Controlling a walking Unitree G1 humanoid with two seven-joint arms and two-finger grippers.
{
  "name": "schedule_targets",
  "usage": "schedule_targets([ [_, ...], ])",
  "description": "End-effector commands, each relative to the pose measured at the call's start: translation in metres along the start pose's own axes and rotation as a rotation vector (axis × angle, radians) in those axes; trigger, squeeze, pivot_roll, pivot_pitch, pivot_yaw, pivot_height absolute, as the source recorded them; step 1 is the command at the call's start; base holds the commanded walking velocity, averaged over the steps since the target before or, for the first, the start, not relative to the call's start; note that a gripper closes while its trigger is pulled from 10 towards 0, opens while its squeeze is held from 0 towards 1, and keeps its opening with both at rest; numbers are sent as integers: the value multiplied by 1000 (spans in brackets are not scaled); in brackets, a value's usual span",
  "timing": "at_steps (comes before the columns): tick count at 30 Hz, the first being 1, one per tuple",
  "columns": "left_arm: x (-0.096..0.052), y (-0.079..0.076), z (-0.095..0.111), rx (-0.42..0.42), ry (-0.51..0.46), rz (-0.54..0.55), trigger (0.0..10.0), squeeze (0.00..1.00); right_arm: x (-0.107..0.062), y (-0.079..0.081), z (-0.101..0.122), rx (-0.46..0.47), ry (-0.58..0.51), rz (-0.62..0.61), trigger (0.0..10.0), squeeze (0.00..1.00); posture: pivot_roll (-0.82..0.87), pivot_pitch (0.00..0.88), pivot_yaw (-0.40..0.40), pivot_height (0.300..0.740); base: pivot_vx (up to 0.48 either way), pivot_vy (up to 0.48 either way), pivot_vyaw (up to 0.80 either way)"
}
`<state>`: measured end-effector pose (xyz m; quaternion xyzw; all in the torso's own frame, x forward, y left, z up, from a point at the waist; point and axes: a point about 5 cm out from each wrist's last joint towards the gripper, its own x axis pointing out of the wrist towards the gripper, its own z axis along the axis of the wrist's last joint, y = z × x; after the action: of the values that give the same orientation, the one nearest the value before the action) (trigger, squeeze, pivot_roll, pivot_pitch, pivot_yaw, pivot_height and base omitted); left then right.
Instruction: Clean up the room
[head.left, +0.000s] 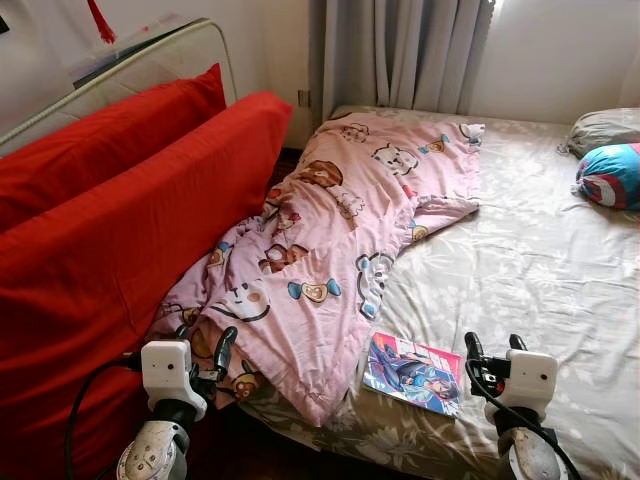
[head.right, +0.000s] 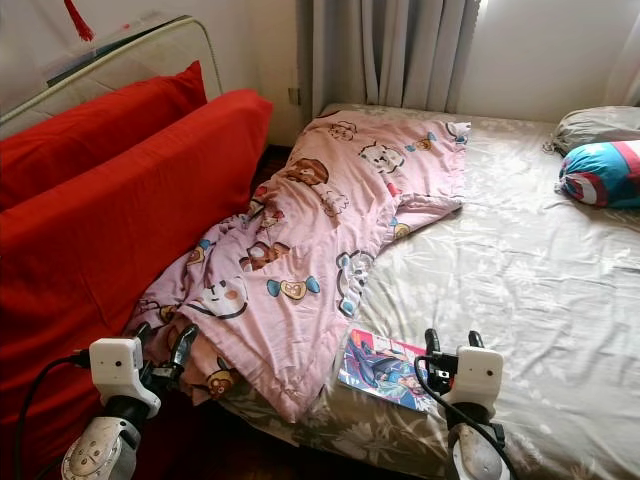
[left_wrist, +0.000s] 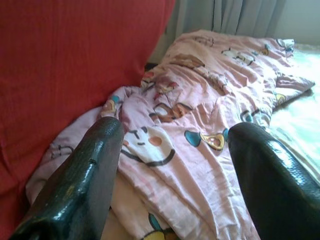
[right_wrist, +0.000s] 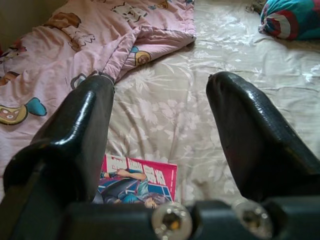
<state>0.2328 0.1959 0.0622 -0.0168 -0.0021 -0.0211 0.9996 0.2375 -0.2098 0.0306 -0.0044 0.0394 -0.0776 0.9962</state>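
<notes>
Two tools up front, both spread wide, holding nothing. Left tool (head.left: 205, 355) at bed edge, just by rumpled pink blanket (head.left: 340, 230) lying across bed (head.left: 520, 270) w/ corner hanging over side, against red cushions (head.left: 130, 220). Right tool (head.left: 492, 350) just beside comic book (head.left: 412, 372) near bed's front edge. Blue pillow (head.left: 610, 175) far right.
</notes>
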Motion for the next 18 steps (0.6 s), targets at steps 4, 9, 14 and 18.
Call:
schedule_targets([
  [4,0,-1,5,-8,0,-4,10000,0,-2,2,7,3,-29,10,10000,0,-102,56,20,690,0,0,0],
  [9,-1,-2,4,-10,8,-3,10000,0,0,4,6,0,-13,14,10000,0,-99,59,18,690,0,0,0],
  [14,-3,-3,2,-13,20,-5,10000,0,1,5,7,-3,-5,16,10000,0,-100,52,20,665,0,0,0],
  [18,-3,-3,2,-13,25,-7,10000,0,0,6,7,0,-19,30,10000,0,-99,48,21,665,0,0,0],
])
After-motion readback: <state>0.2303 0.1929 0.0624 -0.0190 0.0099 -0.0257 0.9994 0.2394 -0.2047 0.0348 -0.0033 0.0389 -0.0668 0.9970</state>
